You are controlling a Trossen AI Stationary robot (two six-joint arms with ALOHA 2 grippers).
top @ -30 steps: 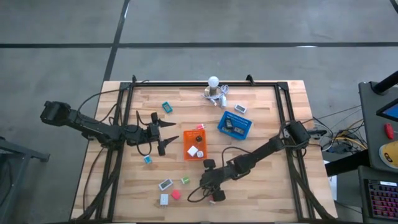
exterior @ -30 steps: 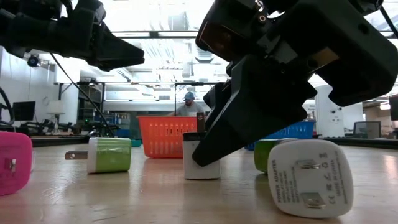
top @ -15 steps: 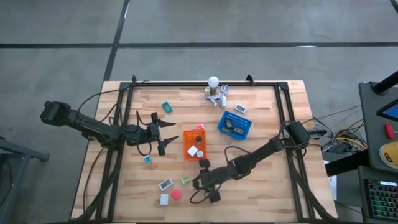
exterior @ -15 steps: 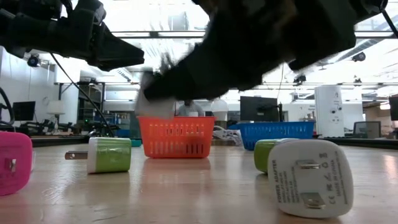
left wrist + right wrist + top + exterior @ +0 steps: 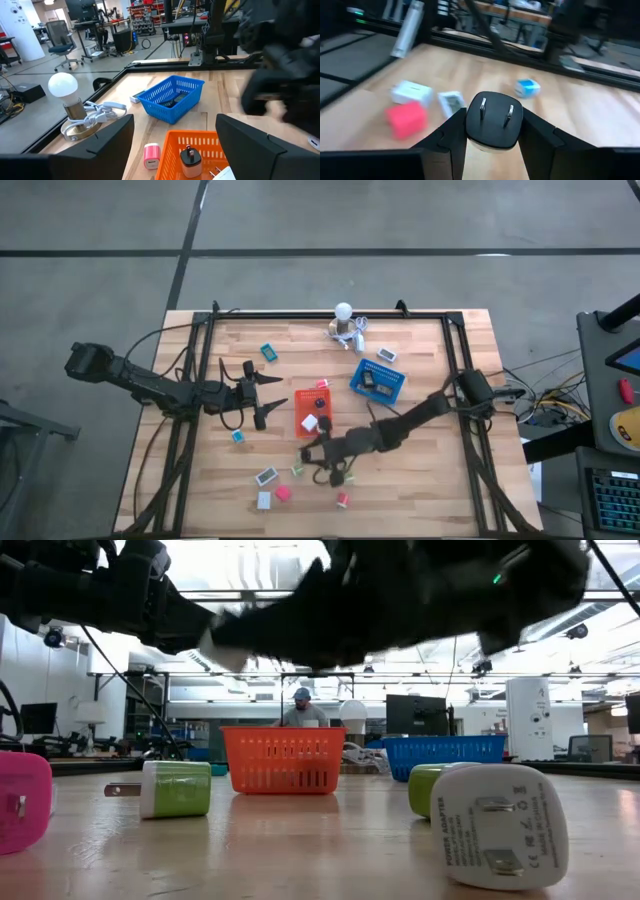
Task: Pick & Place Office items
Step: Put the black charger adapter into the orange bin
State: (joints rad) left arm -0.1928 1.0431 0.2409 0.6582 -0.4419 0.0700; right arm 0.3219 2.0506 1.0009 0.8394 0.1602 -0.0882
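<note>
My right gripper (image 5: 309, 452) is shut on a small white charger with a black pronged face (image 5: 493, 122) and hangs above the table just near of the orange tray (image 5: 312, 412). My left gripper (image 5: 272, 402) waits open left of that tray, nothing between its fingers (image 5: 107, 142). Other office items lie on the table on their sides: a white-grey block (image 5: 266, 476), a green one (image 5: 297, 470), a white one (image 5: 264, 500), a red one (image 5: 283, 493), a pink one (image 5: 342, 500) and two teal ones (image 5: 238, 437), (image 5: 268, 352). Several small pieces lie in both trays. My right gripper pinches the charger between its two fingers, one on each of two opposite sides (image 5: 470, 129). The black face with the two prongs (image 5: 495, 111) shows between the fingers. The fingers come nearly level from the table's right side. The charger is lifted clear of the table.
The blue tray (image 5: 378, 380) stands right of the orange one. A white bulb cluster with cables (image 5: 344, 320) sits at the far edge. A black frame (image 5: 455, 350) runs round the table. In the low view a person (image 5: 303, 710) stands far behind the table.
My right gripper has lifted the white charger off the table, tipped from pointing steeply down to nearly level, and gone toward the far left, nearer the orange tray. The pink piece beneath the arm has come into view.
</note>
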